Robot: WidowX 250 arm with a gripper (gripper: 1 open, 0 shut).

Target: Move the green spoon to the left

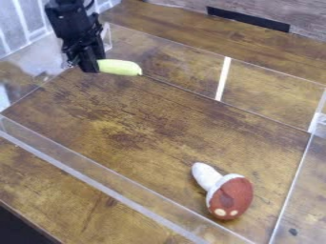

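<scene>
The green spoon [121,68] shows as a thick yellow-green handle at the upper left of the wooden table. Its silver bowl end is hidden behind my black gripper [87,65]. The gripper comes down from the top left and is shut on the spoon's left end, holding it just above or at the wood; I cannot tell whether it touches the surface.
A toy mushroom [224,192] with a brown-red cap and white stem lies at the lower right. Clear acrylic walls [223,78] fence the work area, with a low rail along the front left [90,170]. A dark object [249,16] sits at the far back edge.
</scene>
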